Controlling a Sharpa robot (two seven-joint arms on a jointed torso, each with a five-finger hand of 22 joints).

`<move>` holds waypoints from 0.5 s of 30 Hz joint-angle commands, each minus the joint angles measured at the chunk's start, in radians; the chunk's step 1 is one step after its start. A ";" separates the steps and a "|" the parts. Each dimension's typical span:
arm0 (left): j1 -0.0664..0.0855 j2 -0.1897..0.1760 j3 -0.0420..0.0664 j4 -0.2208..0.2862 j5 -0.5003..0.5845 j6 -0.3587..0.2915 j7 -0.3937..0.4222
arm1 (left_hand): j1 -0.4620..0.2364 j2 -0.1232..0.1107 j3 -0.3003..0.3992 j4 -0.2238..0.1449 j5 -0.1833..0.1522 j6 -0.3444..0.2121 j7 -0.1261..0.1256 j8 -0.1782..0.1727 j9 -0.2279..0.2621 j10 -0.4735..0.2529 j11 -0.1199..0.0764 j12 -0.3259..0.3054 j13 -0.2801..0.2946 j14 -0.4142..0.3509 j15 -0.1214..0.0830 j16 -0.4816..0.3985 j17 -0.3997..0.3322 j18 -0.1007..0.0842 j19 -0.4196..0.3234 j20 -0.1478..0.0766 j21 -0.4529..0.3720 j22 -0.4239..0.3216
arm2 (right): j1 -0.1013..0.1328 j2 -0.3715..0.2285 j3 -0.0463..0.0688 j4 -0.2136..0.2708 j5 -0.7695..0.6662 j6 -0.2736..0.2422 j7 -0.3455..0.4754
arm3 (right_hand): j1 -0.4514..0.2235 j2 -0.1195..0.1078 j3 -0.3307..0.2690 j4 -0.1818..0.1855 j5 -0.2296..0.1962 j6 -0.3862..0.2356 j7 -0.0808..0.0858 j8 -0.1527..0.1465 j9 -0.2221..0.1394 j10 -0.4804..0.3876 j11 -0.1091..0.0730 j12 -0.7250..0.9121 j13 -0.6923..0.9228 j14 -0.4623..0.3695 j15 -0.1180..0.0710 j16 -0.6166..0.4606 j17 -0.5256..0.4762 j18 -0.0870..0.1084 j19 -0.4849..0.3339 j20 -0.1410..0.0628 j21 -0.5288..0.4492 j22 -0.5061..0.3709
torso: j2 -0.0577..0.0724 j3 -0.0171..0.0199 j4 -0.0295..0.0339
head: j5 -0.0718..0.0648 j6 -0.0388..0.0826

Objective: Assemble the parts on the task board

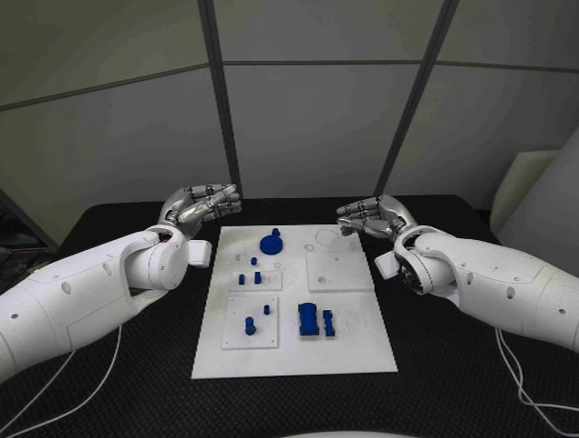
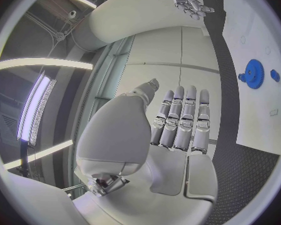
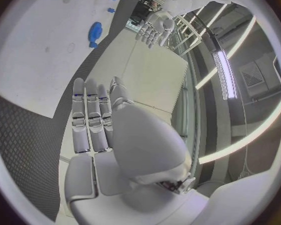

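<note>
My landmark is the flat white rectangular task board (image 1: 295,365) lying in the middle of the black table (image 1: 460,383). My left hand (image 1: 197,207), silver and many-fingered, hangs beside the board's far left corner, and my right hand (image 1: 375,217) hangs beside its far right corner; both have the fingers fairly straight and side by side, and both hold nothing, touching neither board nor parts. On the board, the round blue toothed gear part (image 1: 271,243) sits near the far edge, left of centre; a cluster of small blue pegs (image 1: 251,276) stands in the left middle panel; two blue pegs stand in the near left panel; and a chunky blue block part (image 1: 309,319) with a narrower blue piece (image 1: 328,320) just beside it lies near the board's centre, toward me. Pale round sockets show on the far right panels (image 1: 328,239). I cannot tell which pieces are seated for good, so this layout fits either a board awaiting assembly or one just finished. If a reach is due, I judge it wise to lower slowly from above, pinch one small part squarely, and keep my other fingers off its neighbours.
</note>
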 commanded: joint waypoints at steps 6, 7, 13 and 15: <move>-0.001 0.049 0.001 -0.070 0.077 -0.111 0.096 | 0.011 0.014 -0.059 0.001 -0.004 -0.003 -0.015 -0.059 -0.002 -0.039 0.016 -0.105 -0.002 -0.026 0.018 -0.143 -0.069 -0.016 -0.227 0.021 -0.013 -0.219 | 0.002 0.080 0.007 -0.114 0.154 0.125 0.154 | -0.067 -0.003 -0.015 0.012 -0.003 -0.019 0.009 -0.002 -0.062 -0.015 0.020 -0.017 -0.126 -0.012 0.029 -0.100 -0.117 0.005 0.037 0.024 -0.131 -0.121 | -0.009 0.0079 0.0080 | 0.028 0.024; -0.001 0.053 0.001 -0.074 0.078 -0.114 0.098 | 0.011 0.015 -0.063 0.001 -0.004 -0.003 -0.014 -0.061 -0.002 -0.042 0.016 -0.108 -0.002 -0.026 0.018 -0.149 -0.070 -0.016 -0.230 0.022 -0.012 -0.225 | 0.002 0.084 0.007 -0.118 0.156 0.128 0.158 | -0.073 -0.004 -0.016 0.009 -0.002 -0.021 0.010 -0.002 -0.068 -0.016 0.020 -0.017 -0.134 -0.012 0.030 -0.101 -0.127 0.005 0.042 0.026 -0.140 -0.131 | -0.009 0.0089 0.0081 | 0.029 0.025; -0.004 0.051 -0.002 -0.066 0.050 -0.085 0.052 | -0.466 0.054 -0.154 -0.042 -0.060 -0.324 -0.066 -0.129 -0.066 -0.378 -0.047 -0.171 -0.064 -0.324 -0.039 -0.250 -0.133 -0.058 -0.390 -0.080 -0.064 -0.333 | 0.001 0.083 0.005 -0.110 0.118 0.074 0.108 | -0.639 -0.064 0.038 -0.065 -0.047 -0.362 -0.052 -0.065 -0.123 -0.396 -0.026 -0.079 -0.206 -0.394 -0.006 -0.163 -0.193 -0.054 -0.294 -0.046 -0.203 -0.218 | -0.009 0.0084 0.0062 | 0.029 0.030; -0.004 0.046 -0.005 -0.050 0.048 -0.100 0.055 | -0.544 0.125 -0.168 -0.048 -0.069 -0.375 -0.075 -0.129 -0.066 -0.432 -0.057 -0.171 -0.064 -0.372 -0.049 -0.250 -0.133 -0.066 -0.417 -0.095 -0.064 -0.350 | 0.002 0.077 0.003 -0.094 0.129 0.060 0.112 | -0.718 -0.064 0.046 -0.073 -0.055 -0.410 -0.061 -0.065 -0.129 -0.449 -0.033 -0.079 -0.206 -0.449 -0.076 -0.163 -0.200 -0.055 -0.344 -0.056 -0.211 -0.228 | -0.011 0.0104 0.0065 | 0.031 0.038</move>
